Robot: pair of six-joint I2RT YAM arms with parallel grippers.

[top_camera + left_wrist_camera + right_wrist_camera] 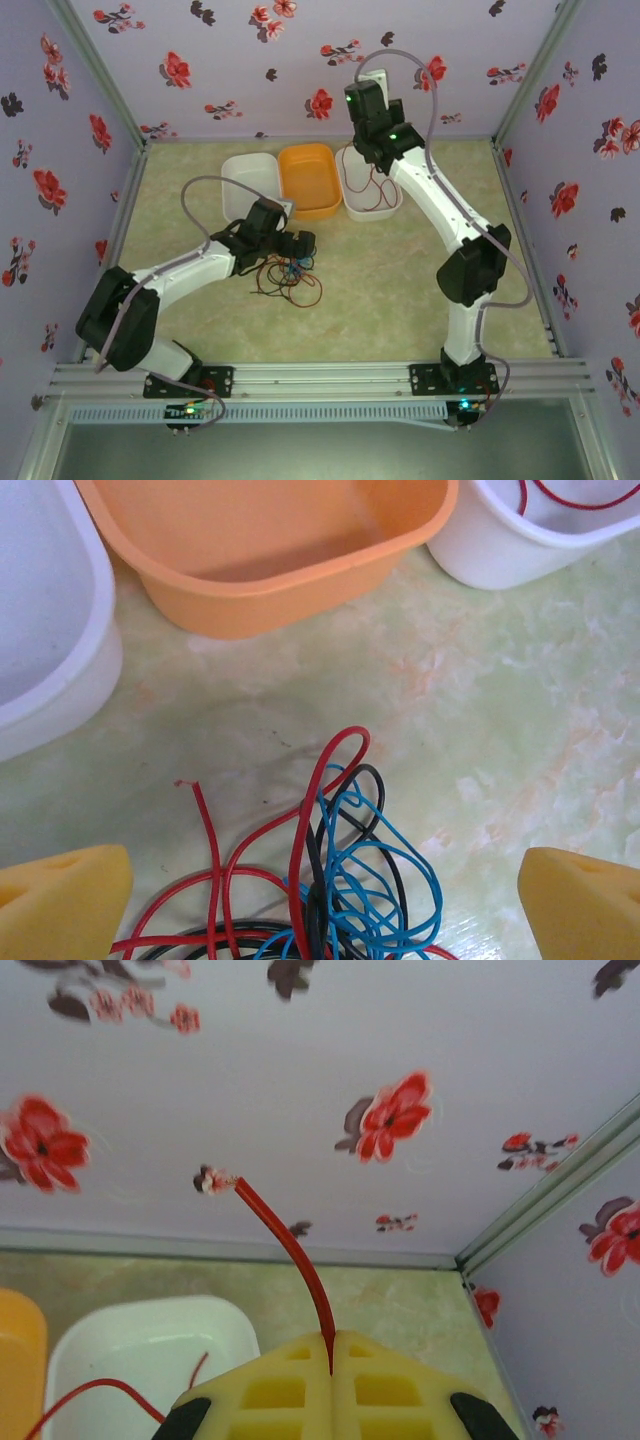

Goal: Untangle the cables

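Where pads (280, 1390) meet, right hand (331, 1345) pinches red cable (290, 1245).

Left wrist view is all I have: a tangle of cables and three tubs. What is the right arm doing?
Observer: The right pincer is shut on a red cable, whose end sticks out past the fingertips.
Operator: Where is it holding that?
Observer: Raised above the white tub at the right end of the row.
Operator: Is that cable free of the pile?
Observer: It looks so in the top view: its loops lie in that tub, apart from the tangle.
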